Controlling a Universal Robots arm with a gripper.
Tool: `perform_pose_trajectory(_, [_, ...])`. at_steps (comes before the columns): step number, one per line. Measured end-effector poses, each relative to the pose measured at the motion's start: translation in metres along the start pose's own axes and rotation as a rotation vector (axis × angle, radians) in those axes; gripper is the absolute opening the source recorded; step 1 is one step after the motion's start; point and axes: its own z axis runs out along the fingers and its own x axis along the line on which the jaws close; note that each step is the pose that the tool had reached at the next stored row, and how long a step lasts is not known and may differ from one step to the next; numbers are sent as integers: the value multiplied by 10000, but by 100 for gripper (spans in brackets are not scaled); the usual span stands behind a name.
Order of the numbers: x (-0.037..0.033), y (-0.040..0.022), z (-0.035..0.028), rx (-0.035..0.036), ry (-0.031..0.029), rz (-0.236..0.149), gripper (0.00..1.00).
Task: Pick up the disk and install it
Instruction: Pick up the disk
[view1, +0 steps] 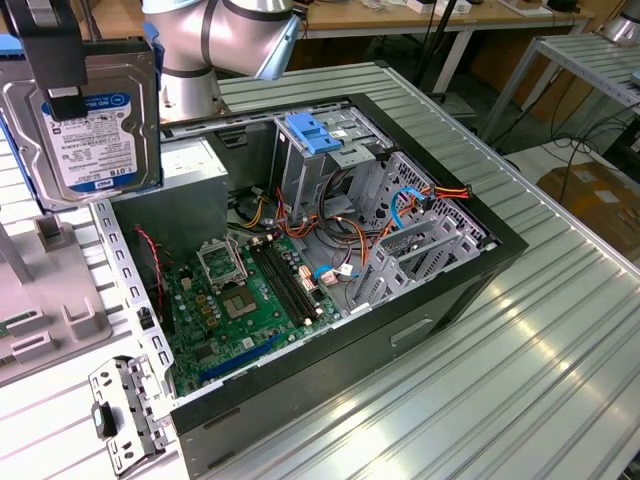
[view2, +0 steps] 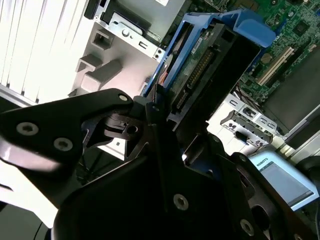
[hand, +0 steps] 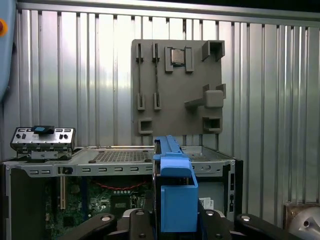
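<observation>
A ribbed metal desk (view1: 560, 330) is carrying an open computer case (view1: 330, 395), with a grey fixture plate (view1: 55, 315) and a small metal bracket (view1: 125, 408) lying just beside it.

Open case (view1: 400, 345) — cables (view1: 345, 232) across interior

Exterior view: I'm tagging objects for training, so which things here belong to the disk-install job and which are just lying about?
Job: flat metal, white-labelled disk in blue plastic rails; black gripper shut on it; open black computer case; probably its blue-topped metal drive cage.
Lying about: grey moulded fixture plate; small perforated metal bracket.
</observation>
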Motion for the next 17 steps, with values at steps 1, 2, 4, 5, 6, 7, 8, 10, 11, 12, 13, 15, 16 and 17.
perform_pose_trajectory(1, [8, -1, -1, 0, 0, 0, 36])
perform_pose_trajectory(2, [23, -2, -2, 0, 0, 0, 36])
perform_pose_trajectory(4, [53, -5, -4, 0, 1, 0, 36])
perform_pose_trajectory(5, [67, -6, -5, 0, 0, 0, 36])
perform_pose_trajectory(6, [74, -7, -5, 0, 1, 0, 36])
perform_pose_trajectory(7, [86, -8, -6, 0, 1, 1, 36])
perform_pose_trajectory(8, [96, -10, -6, 0, 0, 1, 36])
perform_pose_trajectory(10, [111, -12, -7, 0, 0, 0, 36])
perform_pose_trajectory(11, [118, -13, -8, 0, 0, 1, 36])
perform_pose_trajectory(12, [126, -14, -8, 0, 0, 0, 36])
perform_pose_trajectory(13, [133, -15, -8, 0, 0, 0, 36])
perform_pose_trajectory(15, [150, -18, -10, -1, 1, 0, 36])
perform_pose_trajectory(16, [165, -21, -10, 0, 0, 0, 36])
perform_pose_trajectory(17, [175, -24, -11, 0, 1, 0, 36])
